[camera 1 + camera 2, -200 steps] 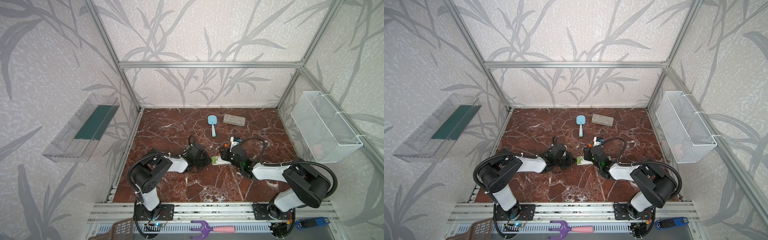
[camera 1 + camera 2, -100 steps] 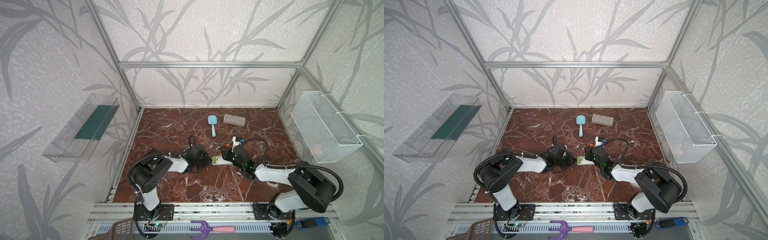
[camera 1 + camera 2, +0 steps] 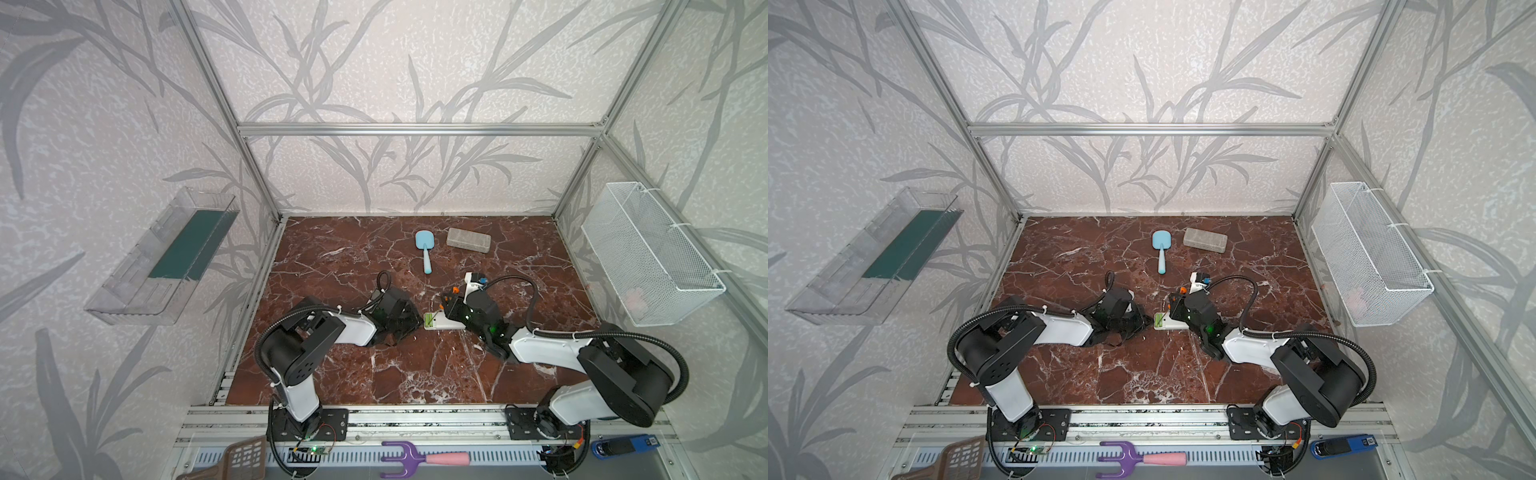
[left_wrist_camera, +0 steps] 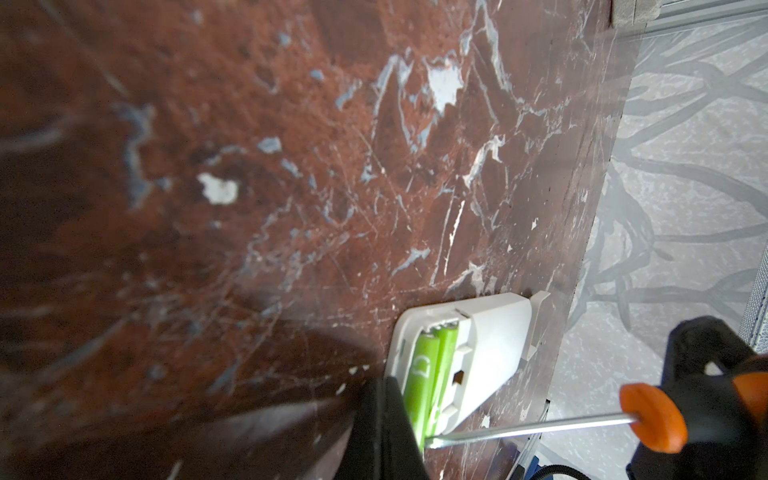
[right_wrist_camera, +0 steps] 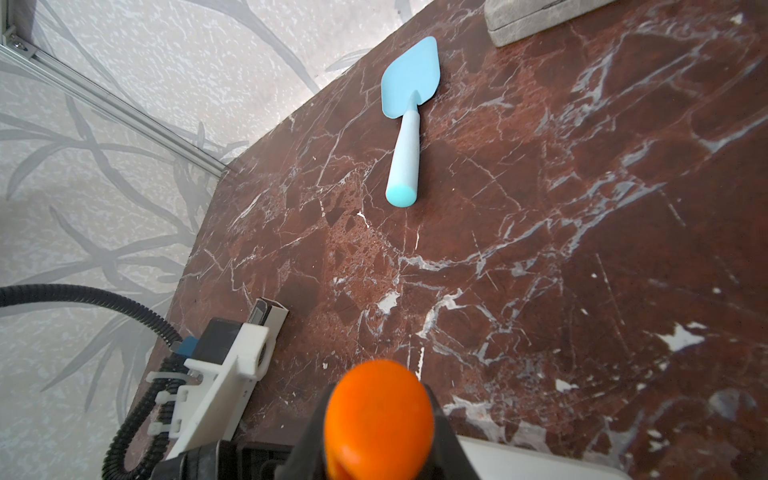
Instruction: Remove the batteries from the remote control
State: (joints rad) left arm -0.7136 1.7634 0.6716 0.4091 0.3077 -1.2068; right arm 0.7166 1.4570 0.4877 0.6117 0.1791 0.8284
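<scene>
Red marble table (image 3: 374, 374), both arms stretched low, meeting mid-table. Left gripper (image 3: 413, 323), jaws pressed together, sits at the end of the white remote (image 4: 490, 345). Right gripper (image 3: 449, 309) pinches the screwdriver (image 4: 652, 417), its tip at the batteries (image 4: 428, 374) lying in the open compartment.

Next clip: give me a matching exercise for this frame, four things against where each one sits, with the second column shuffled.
1 batteries
2 screwdriver
3 blue scoop
4 wire basket

A hung on the side wall
B seated in the open compartment of the remote
C lying free near the back wall
D clamped in the right hand

Pairs: 1-B, 2-D, 3-C, 4-A
</scene>
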